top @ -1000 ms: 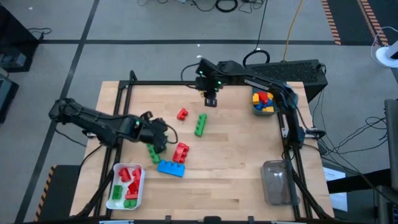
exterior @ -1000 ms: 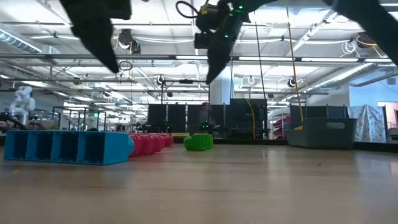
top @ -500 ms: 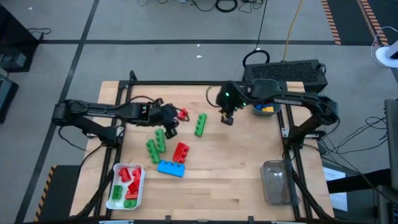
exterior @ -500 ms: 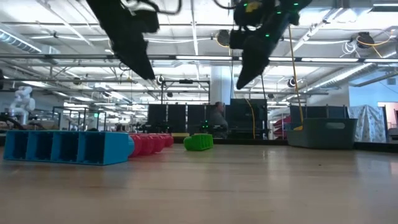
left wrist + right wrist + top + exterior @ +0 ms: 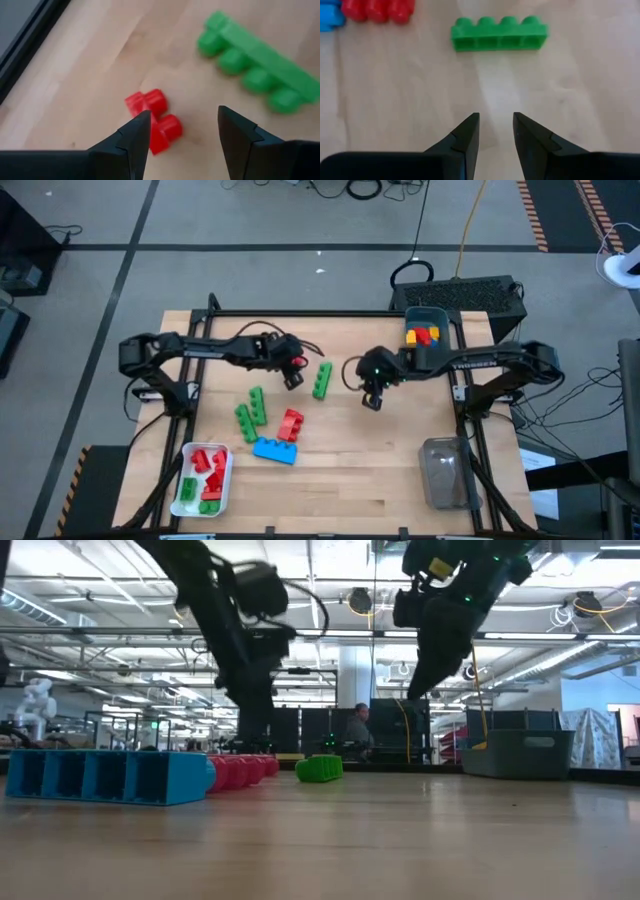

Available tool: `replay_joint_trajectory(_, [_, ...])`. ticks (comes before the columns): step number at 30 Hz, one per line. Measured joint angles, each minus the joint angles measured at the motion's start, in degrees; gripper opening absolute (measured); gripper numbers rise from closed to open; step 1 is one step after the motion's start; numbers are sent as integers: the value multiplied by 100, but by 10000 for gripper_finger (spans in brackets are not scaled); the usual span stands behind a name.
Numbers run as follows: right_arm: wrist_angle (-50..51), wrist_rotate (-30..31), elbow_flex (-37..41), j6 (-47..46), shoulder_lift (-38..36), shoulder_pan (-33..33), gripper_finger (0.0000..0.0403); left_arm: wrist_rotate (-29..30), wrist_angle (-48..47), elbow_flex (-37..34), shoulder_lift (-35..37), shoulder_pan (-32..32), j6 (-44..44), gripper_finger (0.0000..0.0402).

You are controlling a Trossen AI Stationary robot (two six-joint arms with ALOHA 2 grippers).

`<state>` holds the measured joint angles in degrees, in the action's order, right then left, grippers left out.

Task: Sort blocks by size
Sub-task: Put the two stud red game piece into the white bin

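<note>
Left gripper (image 5: 291, 373) hovers over the table's (image 5: 400, 470) far-left part, fingers (image 5: 135, 137) parted and empty, just above a small red block (image 5: 152, 120). Right gripper (image 5: 372, 393) hangs near the middle toward the far edge, fingers (image 5: 467, 135) narrowly parted, holding nothing; a green four-stud bar (image 5: 322, 380) lies between the two grippers. Two more green bars (image 5: 250, 412), a red block (image 5: 291, 424) and a blue block (image 5: 275, 450) lie left of centre. White tray (image 5: 188, 452) at the near-left corner holds red and green blocks; teal bin (image 5: 425, 314) at the far-right edge holds red, yellow and blue ones.
</note>
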<state>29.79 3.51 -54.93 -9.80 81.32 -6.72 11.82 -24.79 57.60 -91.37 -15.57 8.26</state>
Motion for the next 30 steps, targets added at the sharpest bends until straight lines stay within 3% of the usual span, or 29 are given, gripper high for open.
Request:
replay_joint_trajectory(12, [-388, 529, 460, -923, 0, 825, 104, 18, 171, 0, -671, -703, 73, 181])
replay_joint_trajectory(24, [-536, 640, 461, -1155, 0, 1154, 105, -622, 444, 35, -1263, -870, 192, 179])
replay_joint_trajectory(30, [-561, 977, 461, -1438, 0, 1279, 105, -645, 451, 28, -1286, -868, 163, 138])
